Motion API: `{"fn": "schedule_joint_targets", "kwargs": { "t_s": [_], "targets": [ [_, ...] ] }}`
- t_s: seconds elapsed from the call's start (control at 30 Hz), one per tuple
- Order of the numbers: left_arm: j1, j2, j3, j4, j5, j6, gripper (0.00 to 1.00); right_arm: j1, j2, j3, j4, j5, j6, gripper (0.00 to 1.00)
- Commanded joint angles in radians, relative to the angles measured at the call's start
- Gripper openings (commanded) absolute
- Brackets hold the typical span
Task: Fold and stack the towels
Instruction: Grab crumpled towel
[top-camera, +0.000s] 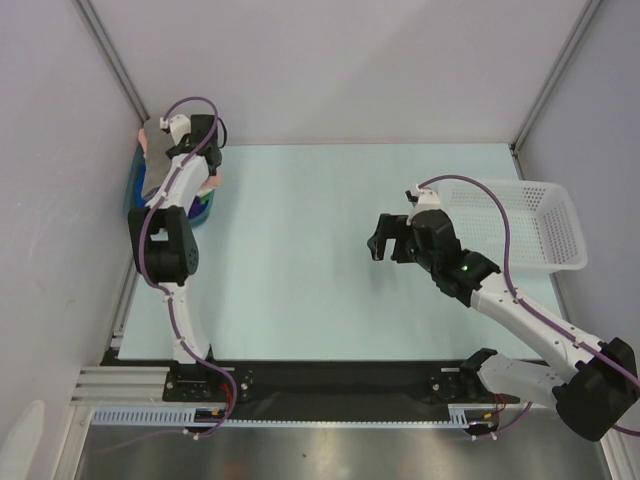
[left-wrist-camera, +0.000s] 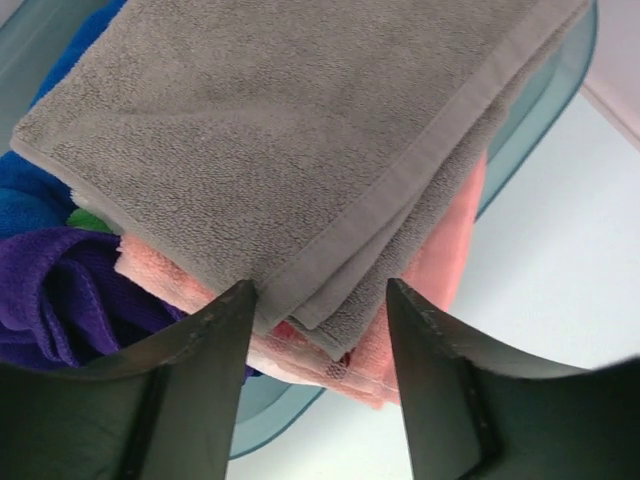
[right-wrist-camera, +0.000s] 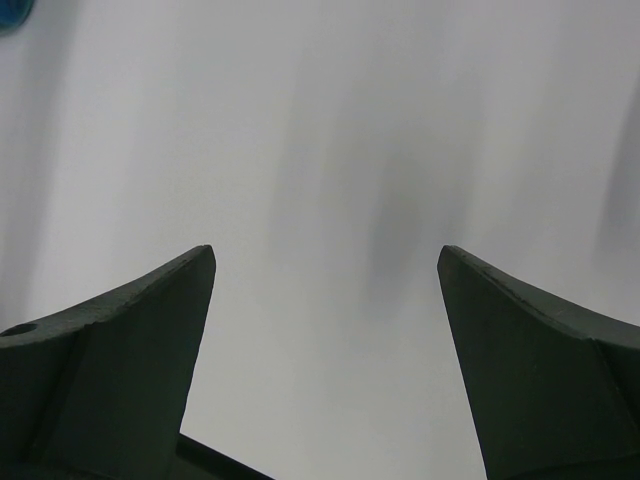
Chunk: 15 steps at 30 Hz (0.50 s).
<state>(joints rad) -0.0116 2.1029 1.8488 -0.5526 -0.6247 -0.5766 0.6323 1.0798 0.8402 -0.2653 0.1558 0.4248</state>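
Observation:
A folded grey towel (left-wrist-camera: 290, 130) lies on top of a pile in the blue tub (left-wrist-camera: 540, 120). Under it is a salmon pink towel (left-wrist-camera: 440, 260), with purple (left-wrist-camera: 60, 290), blue (left-wrist-camera: 25, 195) and green (left-wrist-camera: 90, 218) towels to the left. My left gripper (left-wrist-camera: 322, 295) is open and empty, its jaws just above the near corner of the grey towel. In the top view the left gripper (top-camera: 200, 140) hangs over the tub (top-camera: 135, 190) at the far left. My right gripper (top-camera: 385, 240) is open and empty above the middle of the table; its wrist view (right-wrist-camera: 325, 265) shows mostly bare surface, with a bit of something blue in the top left corner.
A white mesh basket (top-camera: 530, 225) stands at the right edge of the table, behind my right arm. The pale table top (top-camera: 300, 260) runs between the tub and the basket. Walls close in on the left, back and right.

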Motion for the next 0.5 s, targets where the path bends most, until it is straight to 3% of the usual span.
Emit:
{"fn": "schedule_joint_targets", "kwargs": {
  "t_s": [0.0,0.03,0.1,0.23,0.3,0.4,0.47],
  "targets": [
    [0.036,0.006,0.036,-0.001,-0.004,-0.014,0.60,-0.006,0.003,0.003,0.031,-0.007,-0.009,1.00],
    [0.039,0.009,0.036,-0.003,-0.004,-0.016,0.54,-0.005,0.005,0.003,0.031,-0.006,-0.011,1.00],
    [0.038,0.017,0.036,-0.013,-0.024,-0.020,0.51,-0.005,0.005,0.003,0.032,-0.005,-0.011,1.00],
    [0.039,-0.004,0.006,-0.046,-0.084,-0.058,0.65,-0.005,0.008,0.002,0.034,-0.007,-0.012,1.00],
    [0.041,-0.018,-0.022,-0.020,-0.087,-0.048,0.64,-0.005,0.011,0.002,0.034,-0.010,-0.011,1.00],
    [0.044,-0.015,-0.028,-0.015,-0.079,-0.046,0.54,-0.005,0.014,0.002,0.032,-0.012,-0.011,1.00],
    [0.045,-0.012,-0.025,-0.018,-0.069,-0.045,0.36,-0.005,0.012,0.000,0.032,-0.007,-0.011,1.00]
  ]
}}
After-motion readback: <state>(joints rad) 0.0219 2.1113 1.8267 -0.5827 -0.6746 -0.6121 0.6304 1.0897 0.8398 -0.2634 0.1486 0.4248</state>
